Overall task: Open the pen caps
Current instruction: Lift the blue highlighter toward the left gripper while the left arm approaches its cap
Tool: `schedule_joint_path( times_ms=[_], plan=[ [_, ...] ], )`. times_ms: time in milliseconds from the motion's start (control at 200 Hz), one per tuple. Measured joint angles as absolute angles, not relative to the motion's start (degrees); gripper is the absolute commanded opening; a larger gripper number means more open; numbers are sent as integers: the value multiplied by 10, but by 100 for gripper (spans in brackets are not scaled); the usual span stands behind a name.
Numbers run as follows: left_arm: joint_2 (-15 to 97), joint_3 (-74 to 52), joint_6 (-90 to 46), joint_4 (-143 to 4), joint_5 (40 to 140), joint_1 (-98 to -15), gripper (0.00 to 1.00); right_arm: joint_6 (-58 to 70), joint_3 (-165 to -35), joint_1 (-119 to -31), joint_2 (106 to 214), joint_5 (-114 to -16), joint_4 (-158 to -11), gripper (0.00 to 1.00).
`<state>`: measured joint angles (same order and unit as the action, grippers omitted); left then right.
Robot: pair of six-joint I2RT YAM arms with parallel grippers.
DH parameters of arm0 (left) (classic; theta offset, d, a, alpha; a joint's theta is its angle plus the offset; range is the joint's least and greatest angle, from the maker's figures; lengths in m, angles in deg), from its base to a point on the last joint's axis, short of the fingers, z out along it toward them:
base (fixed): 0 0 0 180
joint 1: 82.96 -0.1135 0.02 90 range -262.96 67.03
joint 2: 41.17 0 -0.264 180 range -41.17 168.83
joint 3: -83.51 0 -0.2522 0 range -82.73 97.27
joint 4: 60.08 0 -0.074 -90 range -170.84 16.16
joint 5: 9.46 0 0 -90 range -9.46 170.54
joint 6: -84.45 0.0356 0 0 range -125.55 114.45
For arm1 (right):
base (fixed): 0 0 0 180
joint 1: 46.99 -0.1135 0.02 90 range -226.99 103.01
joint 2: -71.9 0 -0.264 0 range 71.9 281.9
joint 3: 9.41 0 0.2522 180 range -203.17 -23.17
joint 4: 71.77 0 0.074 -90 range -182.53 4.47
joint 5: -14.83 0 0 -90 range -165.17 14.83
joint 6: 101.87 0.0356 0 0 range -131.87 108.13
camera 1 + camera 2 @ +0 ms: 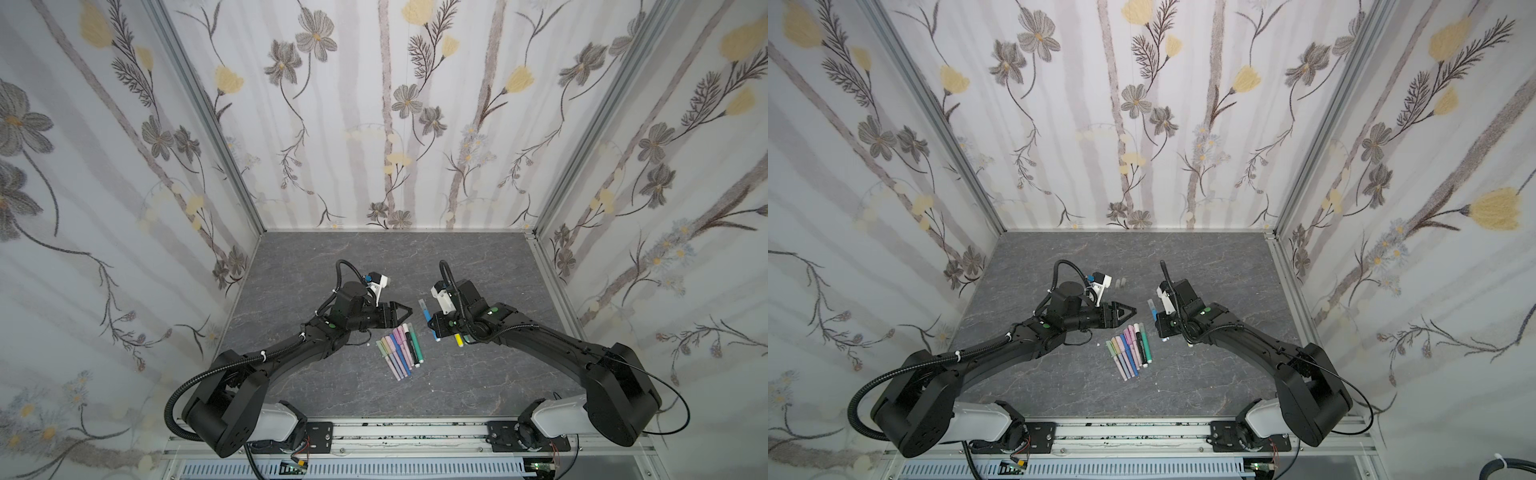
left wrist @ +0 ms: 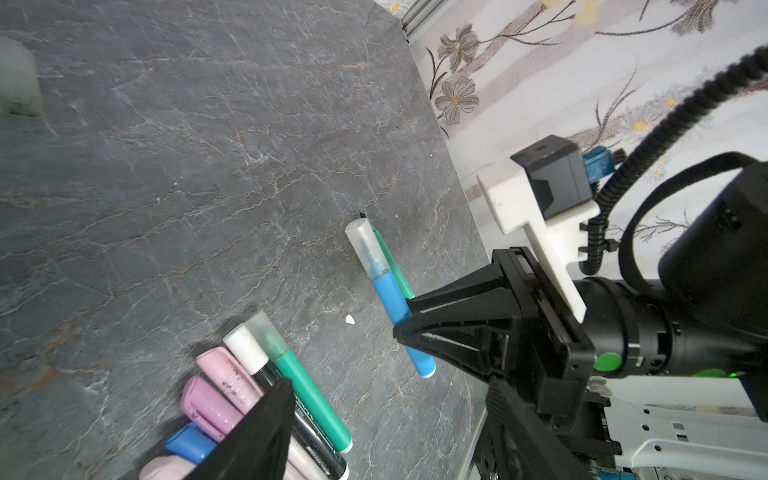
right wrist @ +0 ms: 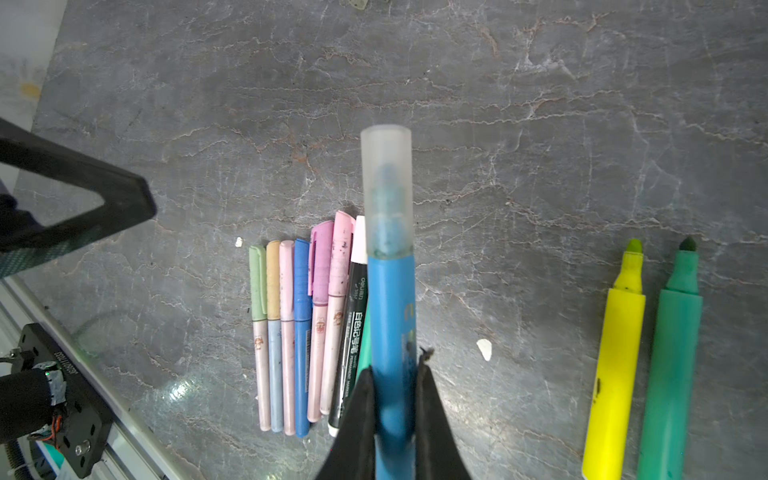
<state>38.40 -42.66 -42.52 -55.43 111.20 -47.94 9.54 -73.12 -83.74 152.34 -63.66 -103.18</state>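
- Top views first: the right fingers (image 1: pixel 429 320) sit mid-counter (image 1: pixel 457 266), just right of centre, clamped on the blue pen (image 1: pixel 424 308). Its cap (image 1: pixel 421 301) is aimed up-frame, out in the open.
- The left fingers (image 1: pixel 401 310) point at the pen from the left, near but apart. My read is that one arm anchors the barrel while the other lines up to take the cap.
- Just below them the row of pens (image 1: pixel 400 350) lies fanned out, all capped. A yellow pen (image 1: pixel 459 340) peeks from under the right arm.
- In a top view, two loose caps (image 1: pixel 1121 283) lie up-frame of the left arm, parked clear of the work.
- Left wrist: the blue pen (image 2: pixel 390 299) is centre frame, with the right fingers (image 2: pixel 457 301) shut on its lower barrel. That leaves the see-through cap (image 2: pixel 368 249) fully exposed, with room to pinch it.
- Both of the left fingers (image 2: pixel 266 428) show here, low and spread wide apart with nothing held between them. I'd call them parted and empty. A blurred loose cap (image 2: pixel 16 79) sits upper left.
- Right wrist: both right fingers (image 3: pixel 432 415) squeeze the blue barrel at bottom centre, and the cap (image 3: pixel 386 187) is on, mid-frame.
- At the right edge the yellow pen (image 3: pixel 615 353) and a green pen (image 3: pixel 673 353) lie bare-tipped, set aside as finished, I'd judge. The row (image 3: pixel 299 324) waits left of centre.
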Motion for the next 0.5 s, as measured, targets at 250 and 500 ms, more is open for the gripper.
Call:
schedule_joint_path(
  times_ms=[250, 500],
  plan=[
    [454, -380, -439, -530, 1119, -472, 57, 96, -738, -837, 1521, -631, -1025, 4],
    [518, -333, -461, -504, 1134, -467, 42, 96, -742, -837, 1520, -631, -1025, 4]
  ],
)
